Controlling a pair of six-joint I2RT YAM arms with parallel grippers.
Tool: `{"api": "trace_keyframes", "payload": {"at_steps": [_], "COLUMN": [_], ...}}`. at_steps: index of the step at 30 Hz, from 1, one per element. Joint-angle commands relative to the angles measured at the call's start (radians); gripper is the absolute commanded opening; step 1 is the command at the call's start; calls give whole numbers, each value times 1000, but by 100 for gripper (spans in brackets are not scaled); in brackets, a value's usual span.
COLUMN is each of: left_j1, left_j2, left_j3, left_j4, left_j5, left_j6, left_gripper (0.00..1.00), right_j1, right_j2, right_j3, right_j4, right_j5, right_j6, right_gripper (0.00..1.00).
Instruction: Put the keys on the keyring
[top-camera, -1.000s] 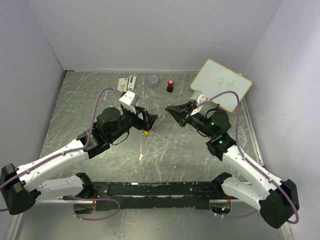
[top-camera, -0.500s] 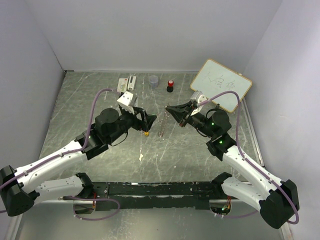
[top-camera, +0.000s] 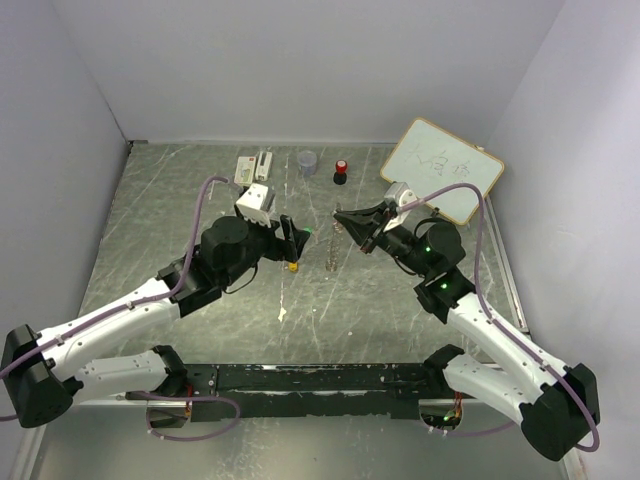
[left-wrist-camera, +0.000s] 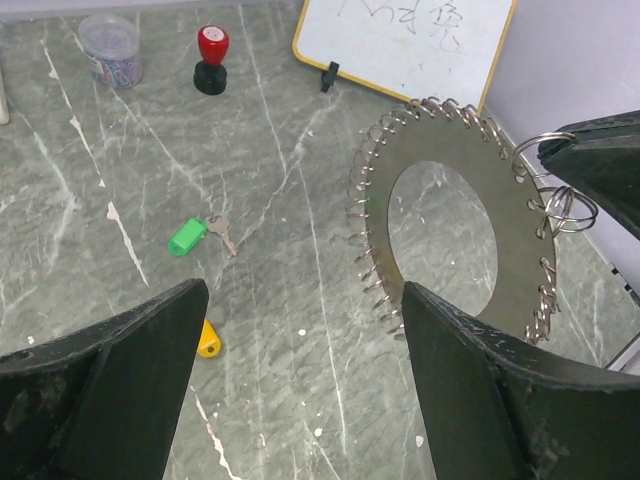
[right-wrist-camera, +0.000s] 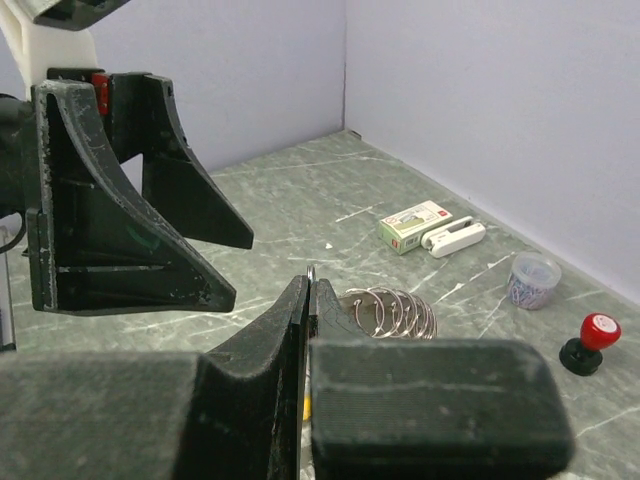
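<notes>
My right gripper (top-camera: 342, 217) is shut on the rim of the keyring (top-camera: 333, 246), a flat silvery ring fringed with small wire loops, and holds it upright above the table. In the left wrist view the keyring (left-wrist-camera: 450, 225) fills the right half, with the right gripper's fingers (left-wrist-camera: 590, 165) on its edge. My left gripper (top-camera: 291, 238) is open and empty, just left of the keyring. The green key (left-wrist-camera: 187, 237) and the yellow-orange key (left-wrist-camera: 209, 340) lie on the table below it. The yellow-orange key also shows in the top view (top-camera: 293, 267). In the right wrist view the gripper (right-wrist-camera: 311, 287) pinches the ring, its loops (right-wrist-camera: 392, 311) behind.
At the back stand a whiteboard (top-camera: 442, 170), a red-capped black knob (top-camera: 341, 171), a grey round cup (top-camera: 307, 162), and a white stapler with a small box (top-camera: 255, 166). Walls close in the table on three sides.
The keyring now hangs edge-on from my right gripper, a little farther right. My left gripper has turned and shifted slightly away from it, still open.
</notes>
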Motion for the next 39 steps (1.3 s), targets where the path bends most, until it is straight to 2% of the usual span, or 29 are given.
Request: {"api": "trace_keyframes", "payload": {"at_steps": [1,5,10,16,19,25,29,31,39], "left_j1": [0,0,-2,0,-2,0,-1,-1,-1], "left_j2": [-14,-48,-82,-13,25,74,110,125,124], "left_j3": [2,-24,-65,-33,-33,-55,-39,-36,-26], "left_j4": [50,152,254,238,240,288,299,307,301], "left_j5": [55,196,305,395,399,320,307,306,291], "left_j6": [5,38,97,126,129,153,184,195,205], "left_gripper": [91,97,99,99,99,99,94,85,27], "right_j1": [-5,-5,-5,-5,-5,-4,-5,-4,-4], "right_j2": [-31,-33,-10,-3,0,-1,-2,-2,-12], "right_j3": [-6,-3,19,20,28,42,48,50,56], "right_j4": [6,3,-10,6,6,1,-1,-3,-23], "right_j5": [29,38,29,27,20,0,-6,-10,1], "right_j6": [1,8,3,12,13,18,21,24,28], "right_gripper": [0,0,0,0,0,0,0,0,0]}}
